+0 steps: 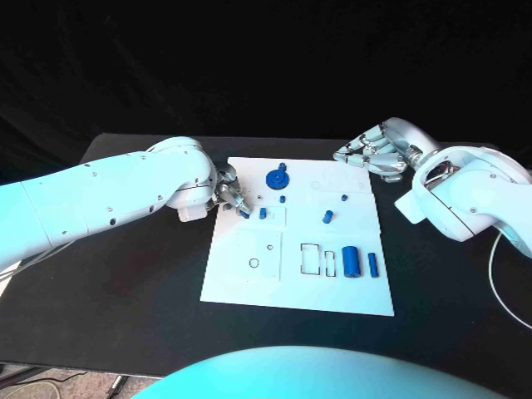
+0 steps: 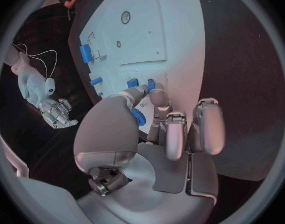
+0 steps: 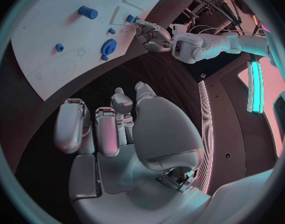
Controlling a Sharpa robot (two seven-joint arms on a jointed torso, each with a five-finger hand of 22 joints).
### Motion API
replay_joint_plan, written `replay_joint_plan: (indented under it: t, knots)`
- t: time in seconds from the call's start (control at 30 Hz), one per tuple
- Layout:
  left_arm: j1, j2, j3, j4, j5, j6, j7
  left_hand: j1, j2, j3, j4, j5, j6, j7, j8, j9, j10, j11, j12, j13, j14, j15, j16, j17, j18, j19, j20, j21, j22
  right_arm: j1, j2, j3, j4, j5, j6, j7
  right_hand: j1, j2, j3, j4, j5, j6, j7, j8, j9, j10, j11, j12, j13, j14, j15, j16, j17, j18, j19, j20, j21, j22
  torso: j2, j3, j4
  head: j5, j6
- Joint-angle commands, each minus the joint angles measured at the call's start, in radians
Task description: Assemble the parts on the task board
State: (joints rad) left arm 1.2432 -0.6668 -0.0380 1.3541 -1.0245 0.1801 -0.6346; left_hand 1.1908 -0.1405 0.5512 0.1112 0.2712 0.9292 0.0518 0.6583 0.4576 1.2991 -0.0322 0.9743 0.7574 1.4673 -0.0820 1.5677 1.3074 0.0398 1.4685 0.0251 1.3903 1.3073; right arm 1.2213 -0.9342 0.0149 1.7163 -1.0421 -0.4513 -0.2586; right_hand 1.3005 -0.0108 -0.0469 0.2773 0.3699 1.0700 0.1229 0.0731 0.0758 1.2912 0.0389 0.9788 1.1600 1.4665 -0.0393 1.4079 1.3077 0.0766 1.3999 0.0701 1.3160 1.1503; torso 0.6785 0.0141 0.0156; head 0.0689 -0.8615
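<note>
The white task board (image 1: 236, 283) lies mid-table. My left hand (image 1: 228, 196) is at its left edge, its thumb and a fingertip (image 2: 156, 95) pinching a small blue part (image 1: 243, 213) (image 2: 151, 84) (image 3: 130, 19) low over the board. Another small blue part (image 1: 263, 213) (image 2: 132, 83) stands just beside it. A blue gear (image 1: 278, 177) (image 3: 108, 47) sits near the far edge. Two small blue pegs (image 1: 328, 216) (image 1: 342, 199) stand further right. A blue cylinder (image 1: 352, 262) (image 2: 86, 52) and a blue bar (image 1: 373, 264) lie near the right edge. My right hand (image 1: 374, 154) (image 3: 117, 129) hovers off the far right corner, holding nothing, fingers loosely bent.
Outlined slots (image 1: 309, 258) and a small round hole (image 1: 254, 263) (image 2: 125, 17) mark the board's near half. Black tabletop (image 1: 135, 291) surrounds the board. A white cable (image 1: 496, 274) runs along the table's right side under my right arm.
</note>
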Motion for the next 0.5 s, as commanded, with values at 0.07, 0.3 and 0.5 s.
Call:
replay_joint_plan:
  t: [0.07,0.3,0.5]
  knots:
    - [-0.005,0.000,-0.004,0.000,-0.012,0.060,-0.022,0.001,0.010,0.130,-0.129,0.006,-0.001,-0.007,0.002,-0.002,0.010,0.001,0.006,0.003,0.103,-0.006,0.003,0.263,0.000,0.057,-0.007,0.004,0.165,-0.001,0.001,0.000,0.001,-0.005,0.012,0.006,0.008,-0.001,-0.007,0.001,0.004,-0.003,0.000,-0.001,0.001,-0.007,-0.001,0.001,-0.001,0.069,0.003,-0.005,0.109,0.010,-0.007,-0.003,-0.004,-0.002,-0.001,-0.0005,0.0007,-0.001,-0.002]
    - [-0.005,0.002,-0.004,0.000,-0.012,0.062,-0.024,0.001,0.009,0.131,-0.129,0.006,-0.001,-0.007,0.002,-0.002,0.011,0.001,0.007,0.005,0.103,-0.006,0.003,0.263,0.000,0.057,-0.007,0.004,0.165,-0.001,0.001,0.000,0.001,-0.005,0.012,0.006,0.008,-0.001,-0.007,0.001,0.004,-0.003,0.000,-0.001,0.001,-0.007,-0.001,0.001,-0.001,0.069,0.003,-0.005,0.109,0.010,-0.007,-0.003,-0.004,-0.002,-0.001,-0.0001,0.0000,-0.001,-0.002]
    - [-0.005,0.011,-0.004,-0.003,-0.012,0.055,-0.026,-0.002,0.009,0.132,-0.129,0.006,0.001,-0.007,0.003,-0.002,0.014,0.000,0.012,0.010,0.103,-0.006,0.003,0.263,0.000,0.057,-0.007,0.005,0.166,-0.001,0.002,0.000,0.002,-0.005,0.011,0.006,0.008,-0.001,-0.007,0.001,0.004,-0.003,0.000,-0.001,0.001,-0.007,-0.001,0.001,-0.001,0.069,0.003,-0.005,0.109,0.010,-0.007,-0.003,-0.004,-0.002,0.000,0.0000,0.0002,-0.001,-0.004]
